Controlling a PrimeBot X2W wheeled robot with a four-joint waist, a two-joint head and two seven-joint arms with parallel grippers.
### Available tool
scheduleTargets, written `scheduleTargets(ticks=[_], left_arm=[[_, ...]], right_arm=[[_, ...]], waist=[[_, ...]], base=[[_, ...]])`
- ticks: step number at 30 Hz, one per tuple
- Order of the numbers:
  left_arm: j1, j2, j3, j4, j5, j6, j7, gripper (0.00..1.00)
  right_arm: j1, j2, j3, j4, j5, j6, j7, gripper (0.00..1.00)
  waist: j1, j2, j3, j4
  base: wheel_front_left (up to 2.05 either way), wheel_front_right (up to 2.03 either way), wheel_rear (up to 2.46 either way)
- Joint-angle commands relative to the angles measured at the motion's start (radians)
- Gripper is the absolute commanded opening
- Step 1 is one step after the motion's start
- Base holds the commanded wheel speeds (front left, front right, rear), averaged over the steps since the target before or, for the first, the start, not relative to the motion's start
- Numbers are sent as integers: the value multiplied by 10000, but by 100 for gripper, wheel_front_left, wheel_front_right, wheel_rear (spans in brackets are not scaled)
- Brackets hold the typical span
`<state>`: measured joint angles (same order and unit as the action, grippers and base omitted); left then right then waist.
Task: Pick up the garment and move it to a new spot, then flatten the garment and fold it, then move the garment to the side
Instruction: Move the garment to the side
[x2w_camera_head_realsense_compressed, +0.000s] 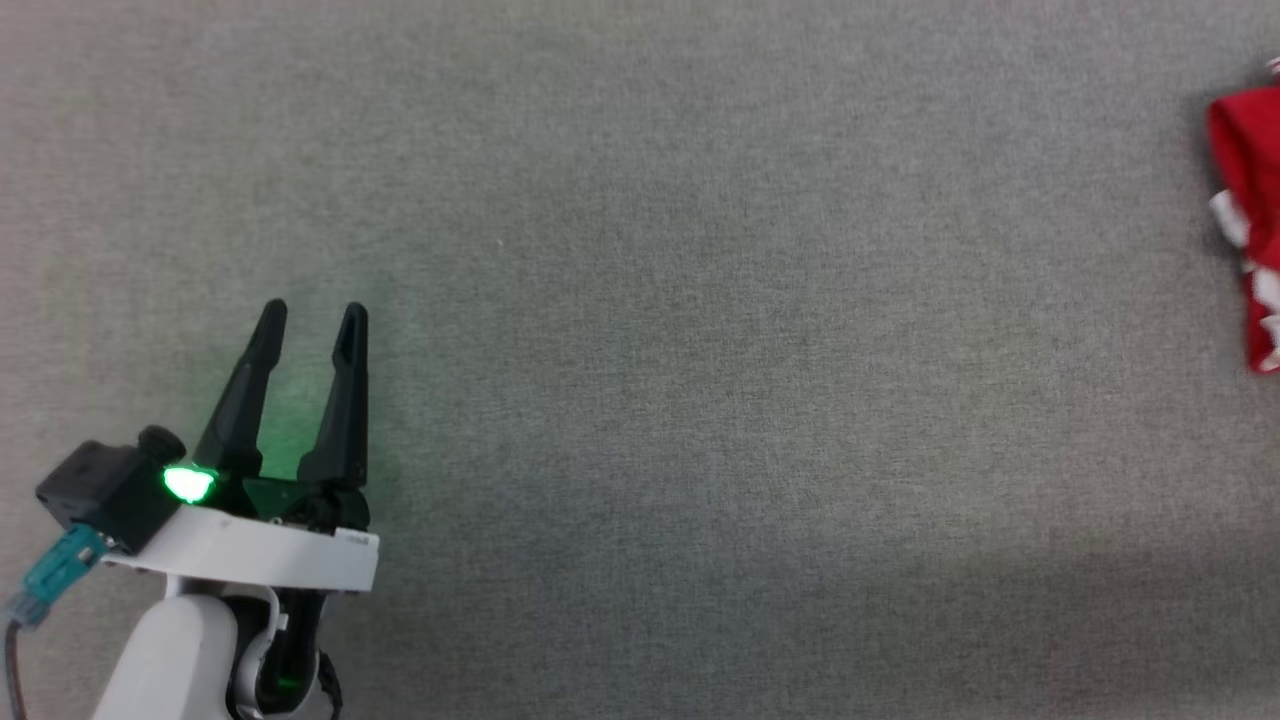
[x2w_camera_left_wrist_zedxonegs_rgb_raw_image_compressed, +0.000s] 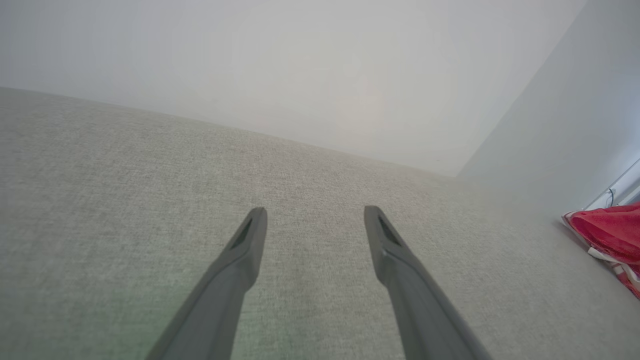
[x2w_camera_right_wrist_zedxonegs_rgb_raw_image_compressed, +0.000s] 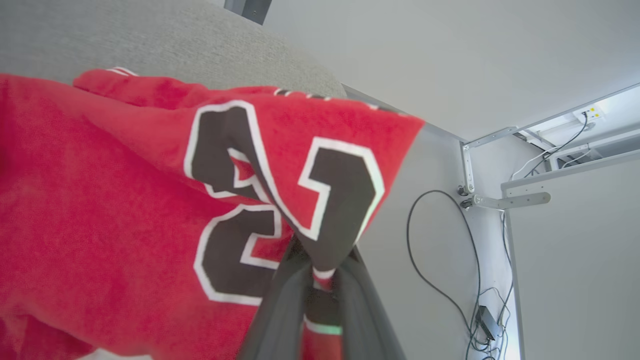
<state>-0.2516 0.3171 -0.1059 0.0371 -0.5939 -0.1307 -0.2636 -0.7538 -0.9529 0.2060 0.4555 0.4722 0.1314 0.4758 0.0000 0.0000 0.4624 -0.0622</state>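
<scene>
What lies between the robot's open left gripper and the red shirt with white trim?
Nothing. In the head view, bare grey woven surface stretches from the black two-fingered left gripper to the red-and-white garment at the right edge.

Large black white-edged numerals on garment (x2w_camera_right_wrist_zedxonegs_rgb_raw_image_compressed: 100, 225), creased; reading unsure.

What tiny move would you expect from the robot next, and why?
Probably opening the right fingers to let go: they pinch the garment, which lies bundled near the table's right edge, seemingly set aside. The left fingers hover open, far away.
</scene>
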Motion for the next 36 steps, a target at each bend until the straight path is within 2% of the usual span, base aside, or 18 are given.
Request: scheduleTargets(ticks=[1, 7, 16, 17, 18, 22, 24, 25, 26, 31, 36], left_arm=[[-144, 52, -7, -39, 57, 0, -1, 100], [-312, 98, -111, -62, 48, 0, -1, 100], [-418, 91, -141, -36, 24, 0, -1, 100], [-425, 85, -145, -32, 29, 0, 1, 100], [-427, 75, -137, -24, 33, 0, -1, 100], [-410, 33, -123, 15, 45, 0, -1, 100], [-377, 6, -108, 46, 52, 0, -1, 100], [-355, -10, -101, 68, 54, 0, 1, 100], [-330, -24, -100, 83, 58, 0, 1, 100], [-189, -81, -45, 148, 91, 0, 1, 100], [33, -86, 55, 234, 116, 0, -1, 100]], right_arm=[[-204, -131, 97, 166, -154, -15, -111, 0], [-686, -259, 315, 904, -628, -15, -550, 0], [-1152, 164, 91, 2088, -1277, -15, -942, 0], [-1197, 204, 36, 2196, -1363, -15, -990, 16], [-1219, 268, 4, 2273, -1446, -15, -1004, 22], [-1367, 460, -209, 2531, -1714, -15, -1174, 75], [-1429, 550, -300, 2584, -1862, -15, -1219, 83], [-1403, 587, -329, 2628, -1920, -15, -1229, 93], [-1410, 650, -389, 2671, -1912, -15, -1281, 98], [-1302, 924, -436, 2602, -1877, -15, -1728, 100], [-1012, 1469, -445, 2268, -1536, -15, -2496, 100]], waist=[[0, 0, 229, -107], [0, 0, 461, -30], [0, 0, 603, 144], [0, 0, 604, 160], [0, 0, 600, 172], [0, 0, 533, 205], [0, 0, 465, 211], [0, 0, 415, 210], [0, 0, 376, 210], [0, 0, 8, 191], [0, 0, -564, 152]], base=[[0, 0, 0], [0, 0, 0], [0, 0, 0], [0, 0, 0], [0, 0, 0], [0, 0, 0], [0, 0, 0], [0, 0, 0], [0, 0, 0], [0, 0, 0], [0, 0, 0]])
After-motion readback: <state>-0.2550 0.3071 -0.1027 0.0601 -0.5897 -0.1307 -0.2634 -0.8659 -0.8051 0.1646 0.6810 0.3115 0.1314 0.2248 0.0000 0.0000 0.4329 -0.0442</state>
